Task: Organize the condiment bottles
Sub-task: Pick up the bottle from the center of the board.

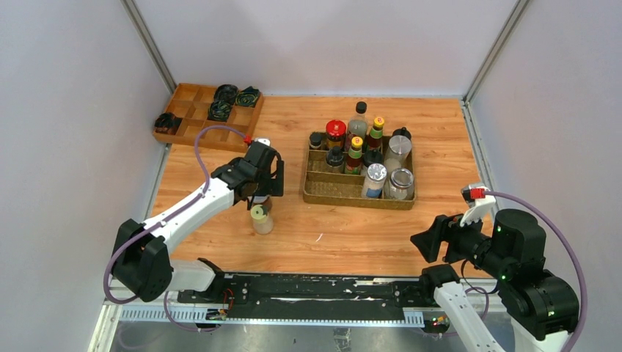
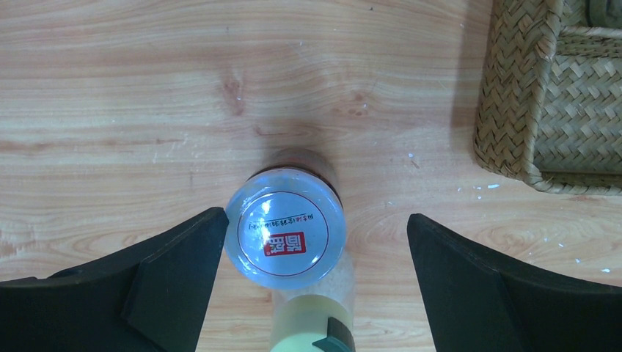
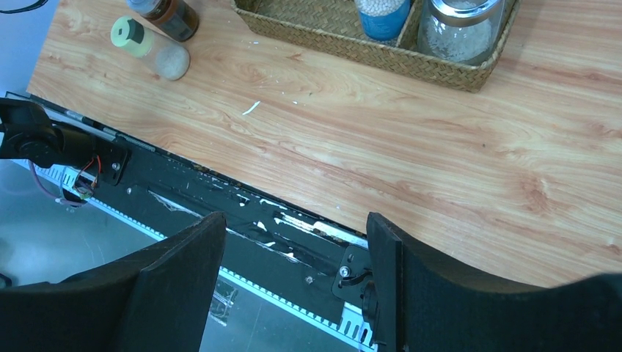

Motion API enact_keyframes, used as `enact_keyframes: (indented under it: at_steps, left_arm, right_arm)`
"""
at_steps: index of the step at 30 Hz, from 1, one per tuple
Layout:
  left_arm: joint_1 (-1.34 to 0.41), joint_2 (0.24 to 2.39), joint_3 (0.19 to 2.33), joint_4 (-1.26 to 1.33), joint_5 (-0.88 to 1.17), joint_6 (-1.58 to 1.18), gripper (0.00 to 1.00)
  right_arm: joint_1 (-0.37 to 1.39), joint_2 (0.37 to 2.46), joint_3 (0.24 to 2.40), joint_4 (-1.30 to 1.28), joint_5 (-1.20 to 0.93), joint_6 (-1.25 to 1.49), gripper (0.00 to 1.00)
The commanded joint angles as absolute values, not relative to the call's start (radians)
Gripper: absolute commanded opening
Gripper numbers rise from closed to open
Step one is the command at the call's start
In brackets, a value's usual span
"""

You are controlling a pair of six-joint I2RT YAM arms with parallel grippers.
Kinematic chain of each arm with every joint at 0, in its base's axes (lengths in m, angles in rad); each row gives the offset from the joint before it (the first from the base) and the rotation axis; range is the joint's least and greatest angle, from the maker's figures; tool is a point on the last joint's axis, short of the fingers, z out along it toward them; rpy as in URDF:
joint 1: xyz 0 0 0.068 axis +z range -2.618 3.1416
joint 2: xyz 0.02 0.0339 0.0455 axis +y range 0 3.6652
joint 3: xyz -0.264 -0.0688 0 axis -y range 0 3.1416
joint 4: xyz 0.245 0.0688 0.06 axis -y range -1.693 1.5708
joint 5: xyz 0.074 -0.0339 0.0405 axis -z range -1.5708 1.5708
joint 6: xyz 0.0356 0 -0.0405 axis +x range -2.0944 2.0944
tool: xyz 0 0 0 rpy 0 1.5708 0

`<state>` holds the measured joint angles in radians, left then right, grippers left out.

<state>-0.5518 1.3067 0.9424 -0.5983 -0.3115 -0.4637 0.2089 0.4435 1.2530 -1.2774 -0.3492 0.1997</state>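
My left gripper [image 1: 265,192] is open and hangs at a tilt over a jar with a clear lid and red label [image 2: 284,233] that stands on the table. In the left wrist view the gripper [image 2: 315,221] straddles the jar, with the left finger [image 2: 183,257] close beside the lid and the right finger well clear. A shaker with a pale yellow cap [image 1: 260,218] stands just in front of the jar. Several more condiment bottles [image 1: 356,147] stand in the woven tray [image 1: 323,196]. My right gripper [image 3: 293,220] is open and empty over the table's near edge.
A wooden compartment box [image 1: 192,110] of dark coils sits at the back left. The woven tray's corner [image 2: 513,110] lies to the right of the jar. A black rail [image 1: 308,290] runs along the near edge between the arm bases.
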Motion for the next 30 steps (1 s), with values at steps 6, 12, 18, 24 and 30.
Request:
enact_keyframes:
  at_steps: [6, 12, 18, 24, 30]
  left_arm:
    - [-0.548, 1.297, 0.861, -0.597, -0.378, -0.522, 1.0]
    - [-0.548, 1.315, 0.83, -0.56, -0.355, -0.528, 1.0]
    - [-0.548, 1.403, 0.85, -0.485, -0.331, -0.504, 0.72]
    - [-0.548, 1.458, 0.897, -0.436, -0.317, -0.467, 0.49]
    - [-0.554, 1.393, 1.013, -0.522, -0.245, -0.405, 0.46]
  right_arm:
    - [0.219, 0.425, 1.19, -1.26, -0.378, 0.213, 0.76]
    - [0.219, 0.419, 1.177, -1.258, -0.372, 0.209, 0.76]
    - [0.219, 0.414, 1.175, -1.267, -0.367, 0.202, 0.76]
    - [0.219, 0.419, 1.193, -1.292, -0.343, 0.187, 0.76]
    - [0.219, 0.419, 1.186, -1.297, -0.331, 0.179, 0.76]
